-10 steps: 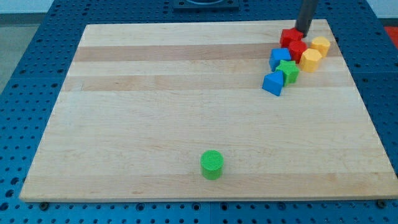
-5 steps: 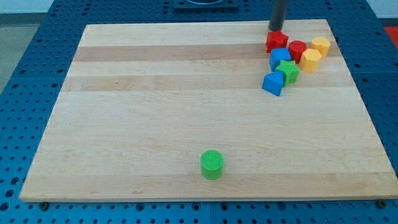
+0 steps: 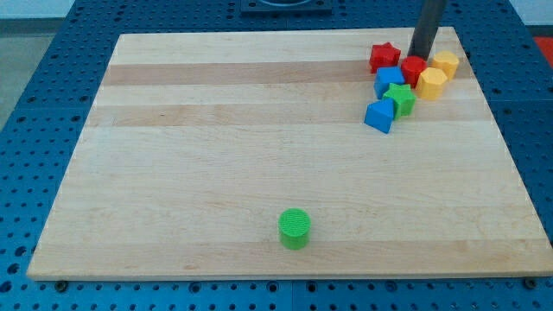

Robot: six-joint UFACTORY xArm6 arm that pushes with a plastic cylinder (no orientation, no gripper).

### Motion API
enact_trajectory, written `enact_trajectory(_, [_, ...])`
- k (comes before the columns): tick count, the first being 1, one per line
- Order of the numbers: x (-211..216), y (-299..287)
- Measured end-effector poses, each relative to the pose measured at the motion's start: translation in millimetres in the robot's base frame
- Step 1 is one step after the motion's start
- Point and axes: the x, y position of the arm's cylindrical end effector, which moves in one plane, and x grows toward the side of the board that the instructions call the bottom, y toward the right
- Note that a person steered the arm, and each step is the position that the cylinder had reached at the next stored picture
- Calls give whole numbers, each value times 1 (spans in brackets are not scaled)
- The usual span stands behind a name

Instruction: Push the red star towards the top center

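Observation:
The red star (image 3: 384, 57) lies near the board's top right, at the upper left of a cluster of blocks. My tip (image 3: 421, 55) stands to the star's right, apart from it, just above a second red block (image 3: 413, 69). The rod rises out of the view's top.
The cluster holds two blue blocks (image 3: 389, 80) (image 3: 378, 116), a green star (image 3: 400, 98) and two yellow blocks (image 3: 432, 84) (image 3: 446, 62). A green cylinder (image 3: 295, 228) stands alone near the view's bottom. The wooden board (image 3: 216, 138) lies on a blue pegboard table.
The red star has slid left, out from the cluster. My tip went left above the star, then came back right and now stands to the star's right.

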Motion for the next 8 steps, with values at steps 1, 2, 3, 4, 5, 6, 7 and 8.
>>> enact_trajectory(1, [0, -11])
enact_trajectory(2, [0, -33])
enact_trajectory(3, [0, -54])
enact_trajectory(4, [0, -72])
enact_trajectory(5, [0, -90])
enact_trajectory(6, [0, -108])
enact_trajectory(7, [0, -130])
enact_trajectory(8, [0, -150])
